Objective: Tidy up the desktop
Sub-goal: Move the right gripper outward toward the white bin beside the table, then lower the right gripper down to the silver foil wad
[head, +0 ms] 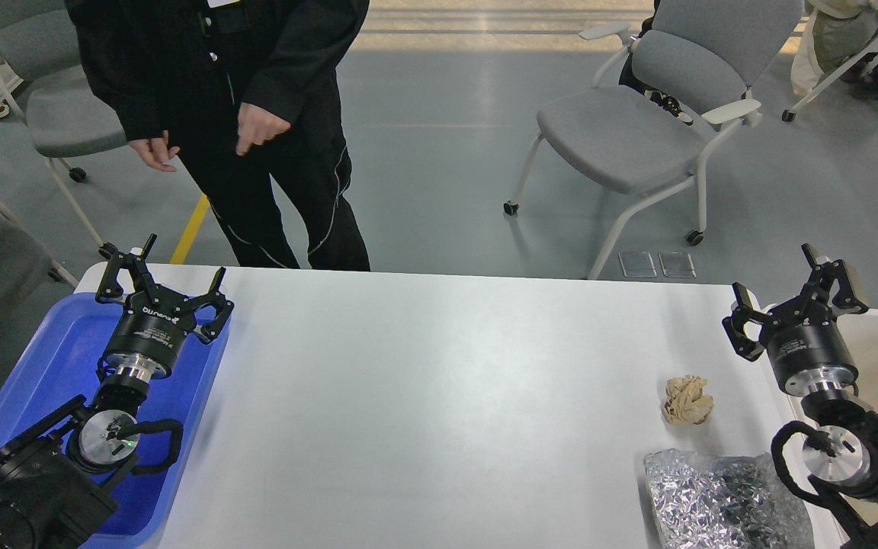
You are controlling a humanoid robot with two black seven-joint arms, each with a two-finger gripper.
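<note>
Head view: paper ball [687, 399] on tabletop [424, 396], right side, just beside foil [725, 499]. Right gripper [793, 293] nearer, ball lying inward and nearer camera; fingers apart. Left gripper [165, 278] over tray [50, 358], fingers apart.

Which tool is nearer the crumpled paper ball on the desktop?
Right. The right tool hangs open just beyond the paper ball, to its right. The left tool is open over the blue tray, far across the desktop.

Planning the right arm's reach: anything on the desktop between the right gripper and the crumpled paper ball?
Head view: nothing. The right gripper, open, sits up-right of the crumpled paper ball; only bare white desktop between them. The foil sheet lies nearer, off that line.
</note>
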